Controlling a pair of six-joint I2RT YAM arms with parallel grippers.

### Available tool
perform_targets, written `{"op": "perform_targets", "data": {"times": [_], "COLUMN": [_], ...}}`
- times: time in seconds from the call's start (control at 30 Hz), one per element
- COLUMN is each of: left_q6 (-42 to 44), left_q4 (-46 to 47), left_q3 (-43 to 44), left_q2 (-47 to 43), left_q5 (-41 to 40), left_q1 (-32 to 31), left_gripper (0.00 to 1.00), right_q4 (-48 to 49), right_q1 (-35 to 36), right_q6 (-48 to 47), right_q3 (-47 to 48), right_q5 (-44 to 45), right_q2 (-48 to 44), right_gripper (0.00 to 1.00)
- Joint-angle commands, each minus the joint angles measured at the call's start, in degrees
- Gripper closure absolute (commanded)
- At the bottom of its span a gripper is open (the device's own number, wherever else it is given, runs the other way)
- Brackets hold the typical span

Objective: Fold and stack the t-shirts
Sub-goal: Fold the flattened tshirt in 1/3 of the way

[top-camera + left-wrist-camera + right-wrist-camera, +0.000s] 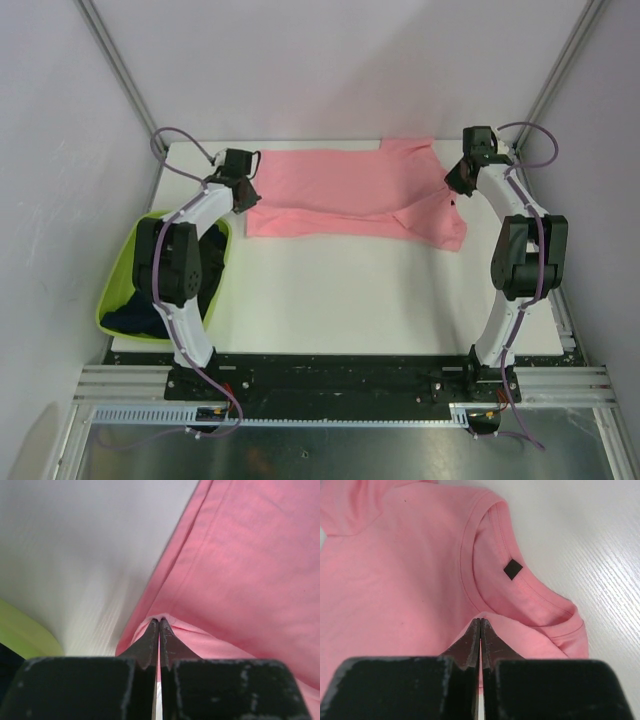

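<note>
1. While dark t-shirts (135,318) sit in the green tub (112,295) at far left, the left tool (159,622) is pinched shut on the hem end of the pink t-shirt (340,195).
2. The shirt lies on the desk (350,300), its long axis running side to side between the arms.
3. At the collar end, the right tool (479,622) is clamped on a ridge of cloth near the dark label (513,569). Each arm holds its nearer end, so the fold likely depends on both lifting together.

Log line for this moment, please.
left tool: shut on pink t-shirt edge | right tool: shut on it by collar | dark cloth: in green tub
</note>
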Motion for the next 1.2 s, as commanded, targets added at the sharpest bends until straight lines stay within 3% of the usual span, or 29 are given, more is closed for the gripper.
{"op": "perform_targets", "data": {"times": [0.0, 0.47, 0.93, 1.17], "left_q6": [1.69, 3.42, 3.17, 3.32], "left_q4": [0.91, 0.92, 0.93, 0.94], "left_q3": [3.84, 6.75, 8.23, 8.69], "left_q2": [1.82, 4.93, 6.96, 7.21], "left_q5": [0.0, 3.43, 3.81, 3.61], "left_q1": [0.77, 1.31, 1.36, 1.53], "left_gripper": [1.0, 1.0, 1.0, 1.0], "right_q4": [2.76, 5.86, -0.88, -1.55], "right_q1": [-0.19, -1.48, 3.88, 2.97], "right_q6": [-0.32, -1.28, -4.48, -4.43], "right_q3": [-0.12, 1.5, 16.71, 16.54], "right_q5": [-0.16, -2.7, -1.39, -0.61], "right_q2": [-1.61, -2.79, 10.0, 12.8], "right_gripper": [1.0, 1.0, 1.0, 1.0]}}
